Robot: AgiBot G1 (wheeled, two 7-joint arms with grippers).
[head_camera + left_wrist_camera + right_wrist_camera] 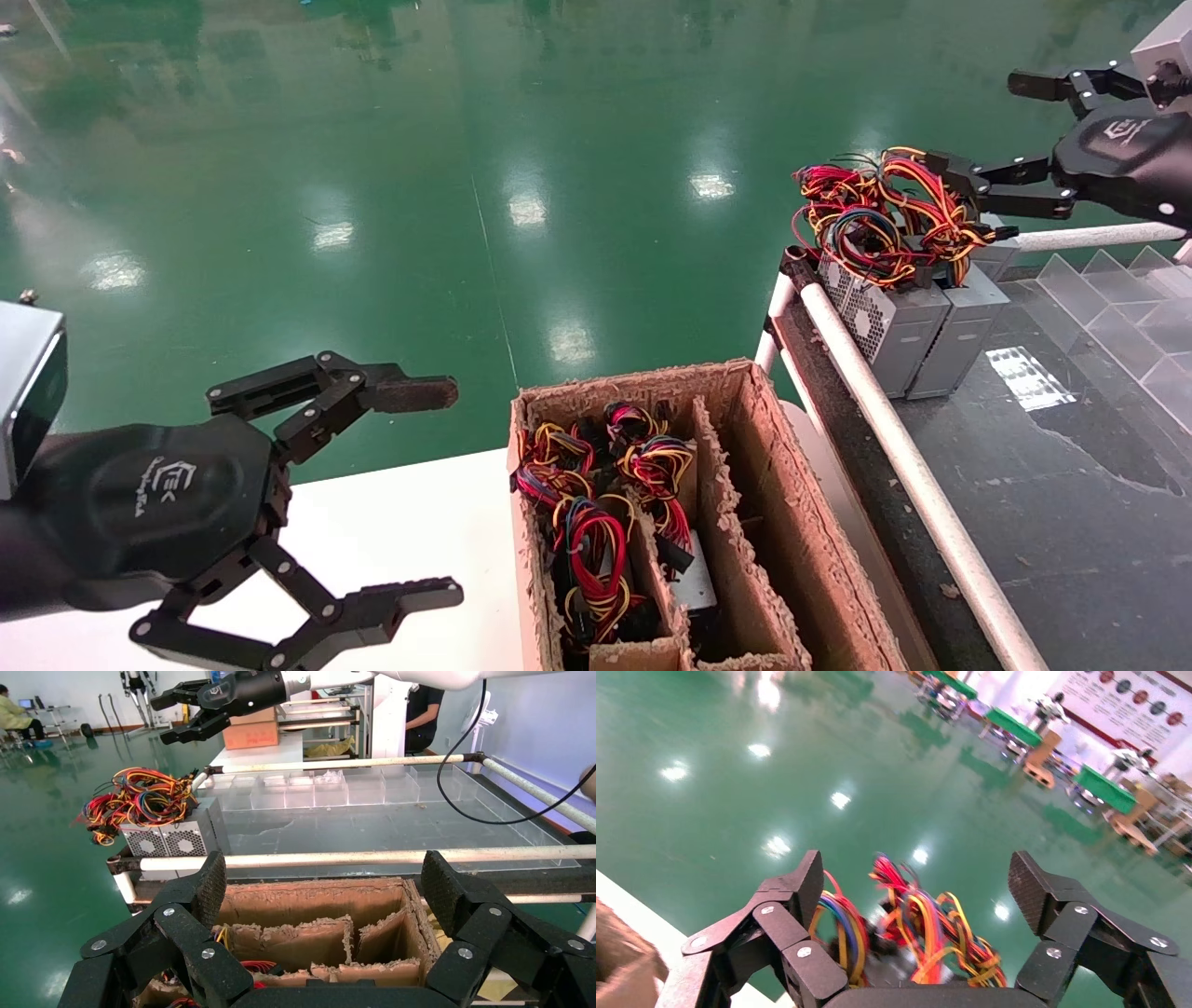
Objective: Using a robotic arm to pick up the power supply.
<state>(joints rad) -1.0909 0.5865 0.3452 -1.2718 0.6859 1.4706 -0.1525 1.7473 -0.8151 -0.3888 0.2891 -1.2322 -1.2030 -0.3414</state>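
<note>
In the head view, the right tool (992, 130), black with all-black fingertips, stood spread open at the upper right of the frame, one finger touching the red, yellow, orange and blue wire bundle (880, 214) atop the silver-grey metal power supply (885, 321). That box stood upright at the far left corner of the dark tabletop (1043, 485), against a second grey box (964, 326). At lower left the left tool (307, 508), its upper fingertip pad brownish and worn, hung open and idle over the white surface (391, 522), beside a brown cardboard box (792, 531) holding more wired units.

The left wrist view also showed the perforated fan face of the power supply (165, 839) behind a white rail (351, 858), and the right tool (188, 714) hanging above it, clear of the casing.

The right wrist view showed only wires (912, 931) between the spread fingers (800, 888); the casing was hidden. Closing there would likely catch loose cable rather than metal, letting the box swing, slip or topple its neighbour.
</note>
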